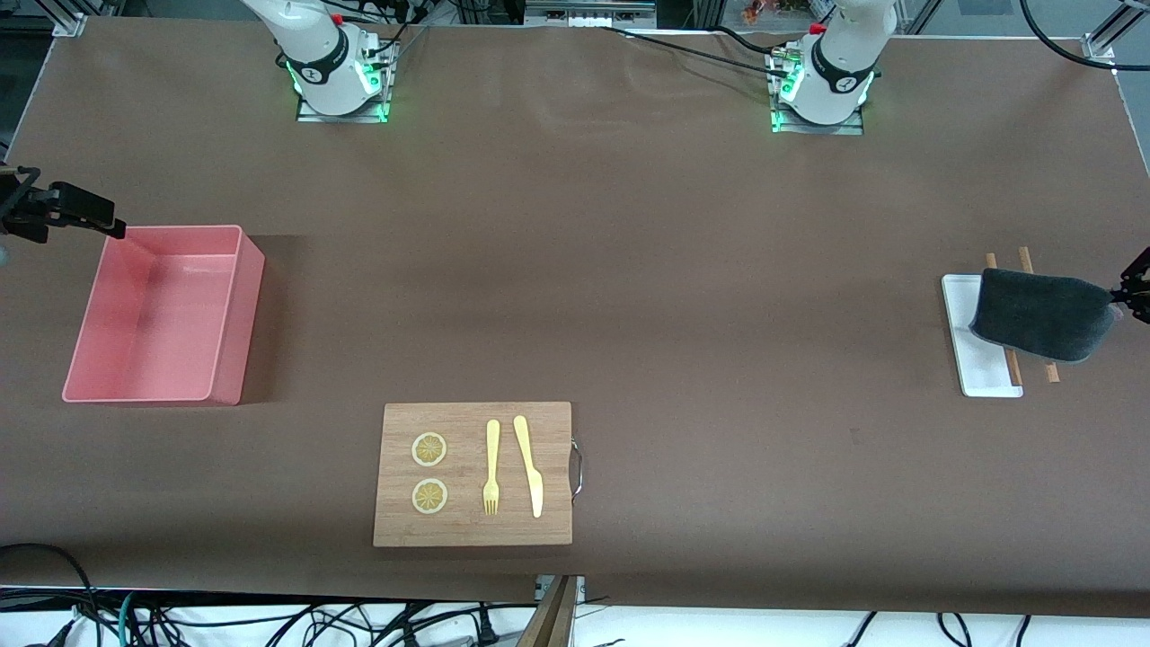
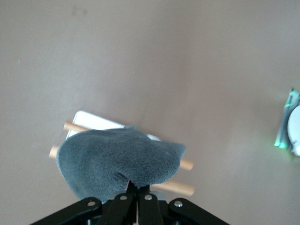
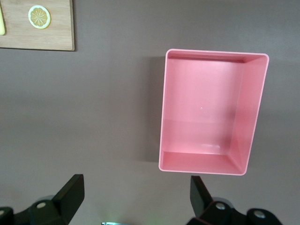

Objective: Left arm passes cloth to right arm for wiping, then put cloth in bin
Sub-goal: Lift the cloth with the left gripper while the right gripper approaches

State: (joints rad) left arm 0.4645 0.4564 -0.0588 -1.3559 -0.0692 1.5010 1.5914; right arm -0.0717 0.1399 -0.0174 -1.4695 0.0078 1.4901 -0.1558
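Observation:
The cloth [image 1: 1040,314], dark grey face showing, hangs from my left gripper [image 1: 1125,293], which is shut on its edge. It is held up over the small white tray [image 1: 986,373] at the left arm's end of the table. In the left wrist view the cloth [image 2: 119,158] drapes from the shut gripper [image 2: 137,190]. The salmon-pink bin [image 1: 229,310] stands empty at the right arm's end. My right gripper [image 1: 106,222] is open and empty, up over the bin's corner nearest the robots' bases. The right wrist view shows the bin [image 3: 258,117] past the open gripper [image 3: 136,187].
Two wooden chopsticks [image 1: 1049,370] lie by the white tray, partly under the cloth; they also show in the left wrist view [image 2: 183,164]. A wooden cutting board [image 1: 472,517] with two lemon slices, a fork and a knife lies near the front edge.

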